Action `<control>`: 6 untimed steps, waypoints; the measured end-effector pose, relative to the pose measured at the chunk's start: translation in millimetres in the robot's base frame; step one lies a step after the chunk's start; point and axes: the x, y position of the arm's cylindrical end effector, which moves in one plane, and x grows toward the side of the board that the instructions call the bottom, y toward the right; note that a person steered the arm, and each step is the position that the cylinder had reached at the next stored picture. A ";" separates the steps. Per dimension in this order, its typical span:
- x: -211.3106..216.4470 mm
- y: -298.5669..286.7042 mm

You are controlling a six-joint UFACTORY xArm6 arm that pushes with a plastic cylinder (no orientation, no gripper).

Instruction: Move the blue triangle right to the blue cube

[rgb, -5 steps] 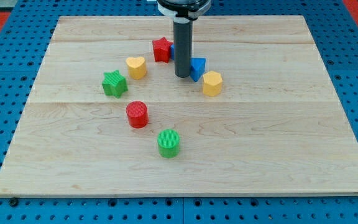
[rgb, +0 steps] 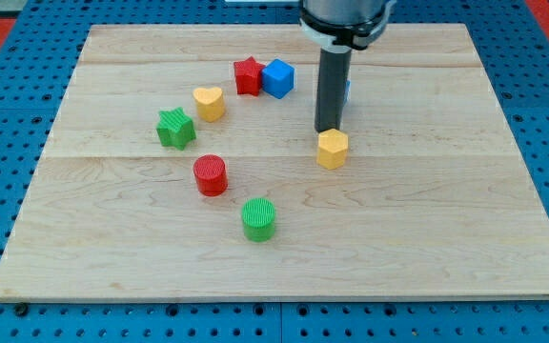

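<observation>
1. In the last half second my tip [rgb: 330, 131] has swung toward the view's right. It was just below and to the right of the red star [rgb: 247, 75]. It now stands touching, or very nearly touching, the top edge of the yellow hexagon [rgb: 332, 150].
2. That sweep uncovered the blue cube [rgb: 277, 77], which the rod had hidden. The cube sits against the red star's right side and looks undisturbed.
3. The blue triangle [rgb: 347, 90] went along with the rod. It is now almost wholly behind the shaft, and only a thin blue sliver shows at the rod's right edge. I cannot be sure of its exact pose.
4. The yellow hexagon has also been nudged, a little toward the view's bottom and right.
5. For the task, I judge the triangle to lie to the right of the cube but apart from it, with bare wooden counter [rgb: 503, 191] between them. It probably needs bringing back leftward to sit close beside the cube.
6. The tool is a bare rod with no jaws, so it grips nothing and only pushes.
7. The yellow heart [rgb: 209, 102], green star [rgb: 174, 128], red cylinder [rgb: 211, 175] and green cylinder [rgb: 258, 218] have not moved.
8. No brand, label or writing can be read on the blocks, the counter or the blue pegboard [rgb: 8, 191] around it.
</observation>
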 end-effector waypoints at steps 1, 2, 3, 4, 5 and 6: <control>-43.3 8.7; -50.6 8.7; -50.6 8.6; -32.0 22.2; -37.0 79.5; -71.8 93.2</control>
